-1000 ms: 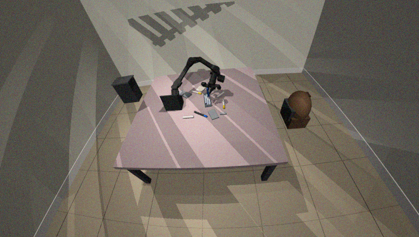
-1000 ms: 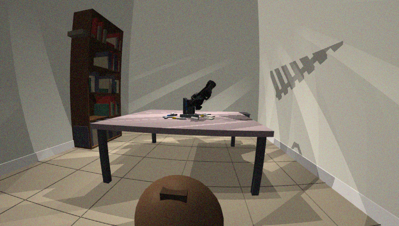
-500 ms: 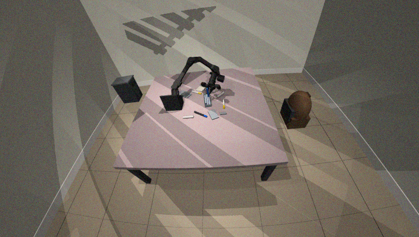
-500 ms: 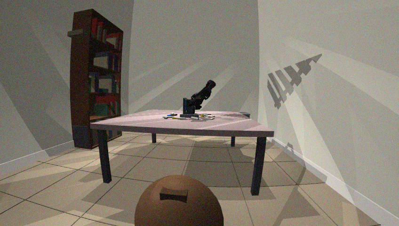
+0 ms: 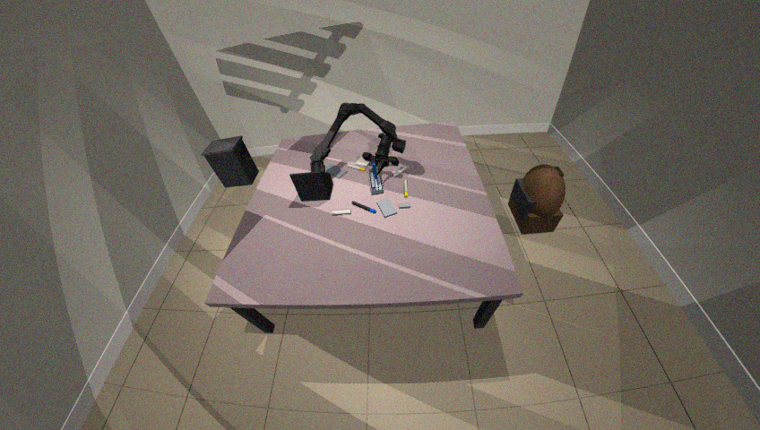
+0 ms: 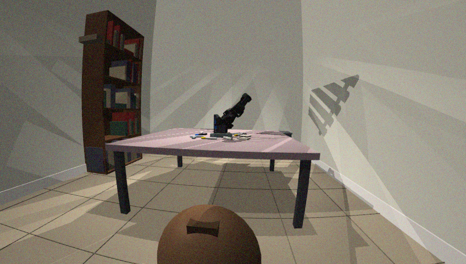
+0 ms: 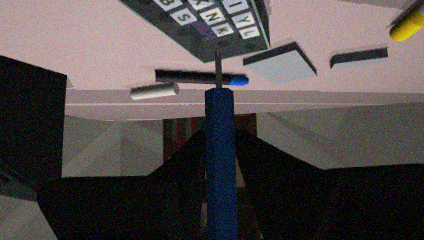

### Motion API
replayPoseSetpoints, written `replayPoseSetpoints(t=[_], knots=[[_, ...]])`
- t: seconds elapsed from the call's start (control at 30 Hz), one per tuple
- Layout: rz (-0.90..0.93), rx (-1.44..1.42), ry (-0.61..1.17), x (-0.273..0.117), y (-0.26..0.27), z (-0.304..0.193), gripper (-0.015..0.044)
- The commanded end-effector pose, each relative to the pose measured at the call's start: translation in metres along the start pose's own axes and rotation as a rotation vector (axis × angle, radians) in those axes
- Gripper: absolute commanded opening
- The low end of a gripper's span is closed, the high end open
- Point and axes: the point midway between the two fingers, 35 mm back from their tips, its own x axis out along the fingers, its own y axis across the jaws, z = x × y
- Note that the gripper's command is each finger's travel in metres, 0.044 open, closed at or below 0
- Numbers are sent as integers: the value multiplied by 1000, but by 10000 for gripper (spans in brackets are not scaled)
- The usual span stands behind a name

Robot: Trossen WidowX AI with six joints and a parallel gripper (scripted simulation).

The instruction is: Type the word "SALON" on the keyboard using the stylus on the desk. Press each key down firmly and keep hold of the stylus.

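My gripper [image 5: 379, 161] [image 7: 220, 136] is shut on the blue stylus [image 5: 374, 168] [image 7: 220, 170]. The stylus's thin dark tip points away from the fingers and, in the wrist view, overlaps the keyboard's edge close to the K key. I cannot tell whether the tip touches it. The dark keyboard [image 5: 376, 191] [image 6: 219, 135] [image 7: 235, 50] has white letter keys and lies on the desk below the gripper. B, S, N, K, I, Y and L show in the wrist view; the rest of the keys are out of that view or hidden.
Near the keyboard lie a black marker with a blue end [image 5: 363, 206] [image 7: 187, 76], a white cylinder [image 5: 341, 212] [image 7: 154, 91], a grey pad [image 5: 386, 207] [image 7: 281, 67], a small grey block [image 5: 404, 205] [image 7: 359, 59] and a yellow-ended marker [image 5: 405, 187] [image 7: 408, 27]. A black panel [image 5: 312, 186] stands by the arm's base.
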Motion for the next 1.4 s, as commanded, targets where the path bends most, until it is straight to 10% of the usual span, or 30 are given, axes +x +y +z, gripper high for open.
replayPoseSetpoints(t=[0.0,0.2,1.37], knots=[[11,1,2,7,2,5,0],[11,1,2,9,2,8,81],[11,0,2,15,3,18,81]])
